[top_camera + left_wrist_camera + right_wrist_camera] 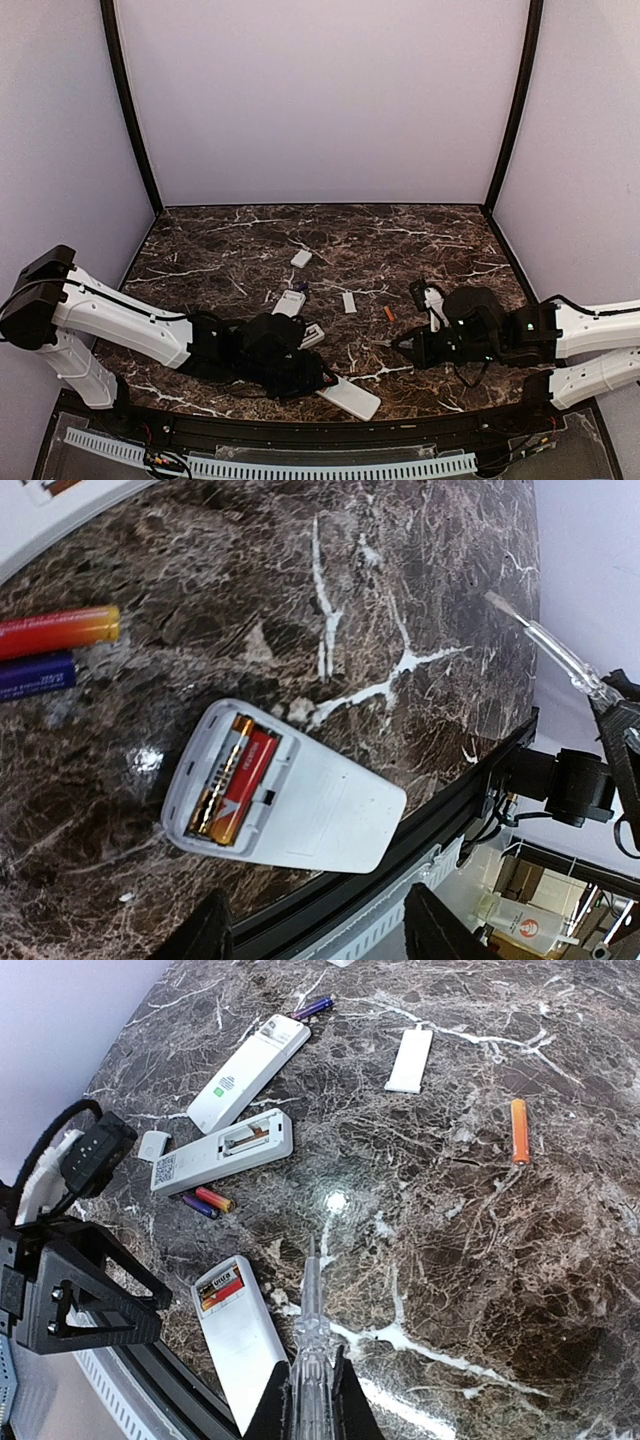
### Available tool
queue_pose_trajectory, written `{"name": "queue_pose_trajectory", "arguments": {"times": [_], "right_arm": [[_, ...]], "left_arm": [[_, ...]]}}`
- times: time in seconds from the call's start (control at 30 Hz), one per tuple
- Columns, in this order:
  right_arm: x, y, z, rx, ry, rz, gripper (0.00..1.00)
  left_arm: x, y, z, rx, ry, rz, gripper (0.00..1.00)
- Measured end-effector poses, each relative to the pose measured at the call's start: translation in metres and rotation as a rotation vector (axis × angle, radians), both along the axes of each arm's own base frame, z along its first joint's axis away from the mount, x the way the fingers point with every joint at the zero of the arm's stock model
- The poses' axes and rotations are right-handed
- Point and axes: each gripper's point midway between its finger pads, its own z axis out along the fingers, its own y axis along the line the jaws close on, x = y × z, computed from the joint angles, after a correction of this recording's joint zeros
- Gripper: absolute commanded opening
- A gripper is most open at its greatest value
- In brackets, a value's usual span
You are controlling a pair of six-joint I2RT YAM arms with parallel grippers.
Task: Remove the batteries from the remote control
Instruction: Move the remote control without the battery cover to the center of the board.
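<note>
Dark marble tabletop [420, 240] with white veins, lilac walls on three sides. One black-and-copper and one orange-red cylindrical battery [235, 792] sit side by side in the open bay of the white plastic remote control [320, 820] nearest the front edge; we judge these are the ones to pull next.

Loose on the marble:
- orange-red and blue-purple pair [205, 1200], just beside the middle white remote [215, 1152]
- single orange cell [518, 1130], well off to the right
- purple cell [312, 1007], by the far white remote [250, 1070]
- flat white cover [410, 1060], between those two

Left gripper [320, 935] hovers by the near remote's battery-bay end, fingers partly apart, nothing between them. Right gripper [312, 1405] is clamped on a clear slender pry tool [308, 1310], tip aimed past the near remote, not touching it.

Risks as we see them:
- The remote lies just beside the front lip, and nothing pins it. A pry force toward us could skid it off the table.
- Freed cells are round and the marble is slick, so a popped one may roll to the edge.
- The tool could slip off a cell and gouge the bay.
- Both arms converge on one small body, so the tool could clash with the left fingers.

Room: tight at the front, wide bare marble toward the centre and far wall. We'd direct any push that way.
</note>
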Motion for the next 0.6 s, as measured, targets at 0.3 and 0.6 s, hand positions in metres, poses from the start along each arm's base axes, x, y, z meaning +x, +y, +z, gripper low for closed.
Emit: {"name": "queue_pose_trajectory", "arguments": {"times": [0.3,0.6], "right_arm": [[0.003,0.006,0.008,0.035,-0.019,0.001,0.0],[0.004,0.009,0.002,0.025,-0.013,0.002,0.0]], "left_arm": [[-0.017,-0.003,-0.015,0.022,0.052,0.018,0.6],[-0.009,0.005,-0.024,0.018,0.05,0.077,0.61]]}}
